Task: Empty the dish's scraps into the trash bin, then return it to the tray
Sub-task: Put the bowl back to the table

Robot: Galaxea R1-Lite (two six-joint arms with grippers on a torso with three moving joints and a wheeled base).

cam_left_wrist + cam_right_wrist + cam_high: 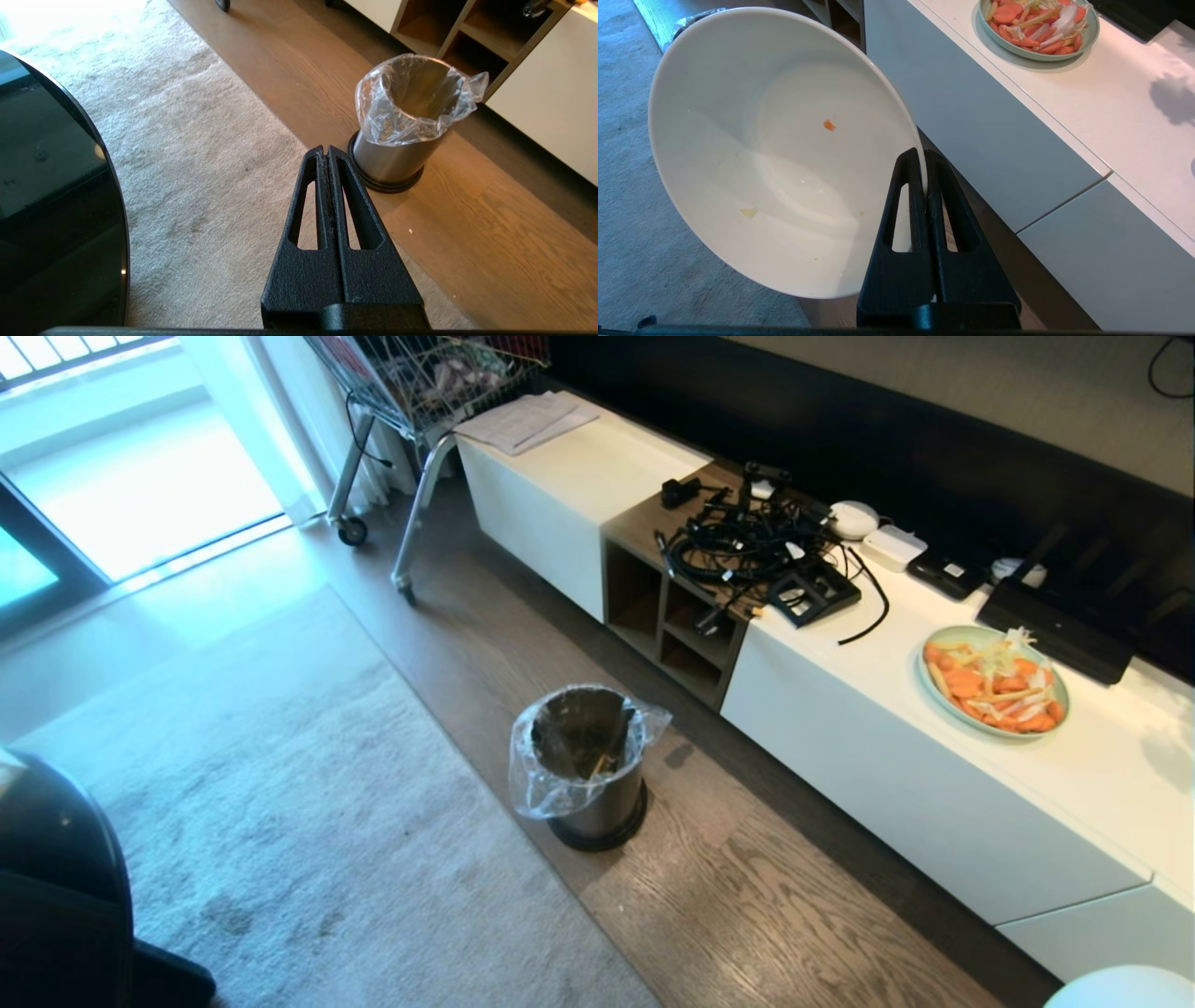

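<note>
My right gripper (923,156) is shut on the rim of the dish (761,163), a deep cream-white bowl tilted on its side. Of the scraps, only an orange fleck (829,124) and a pale yellow bit (748,212) cling inside it. A white curve low on the right of the head view looks like the dish's edge (1120,989). The trash bin (588,784) stands upright on the wood floor, steel with a clear liner, and shows again in the left wrist view (397,154). My left gripper (325,150) is shut and empty, hanging above the rug edge short of the bin. The tray is out of view.
A long white low cabinet (887,756) runs along the right, carrying a pale-green plate (971,726) of carrot slices and a tangle of black cables (747,546). A wire cart (420,383) stands at the back. A grey rug (280,803) and a dark round tabletop (46,186) lie left.
</note>
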